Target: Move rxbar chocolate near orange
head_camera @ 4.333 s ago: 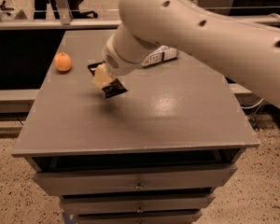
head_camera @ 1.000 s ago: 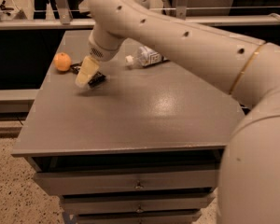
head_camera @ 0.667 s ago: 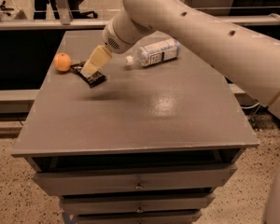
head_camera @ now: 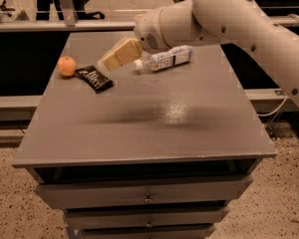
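Hand (head_camera: 104, 63) just beside rxbar chocolate (head_camera: 93, 78)

A robot lab: the claw (head_camera: 104, 63) of a white arm (head_camera: 239, 14) hangs over a grey drawer cabinet (head_camera: 154, 133) on speckled floor (head_camera: 10, 210).

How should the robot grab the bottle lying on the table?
Around the middle, from above: the bottle lies on its side, so its round body can be pinched across. The gripper hovers between its cap and the bar.
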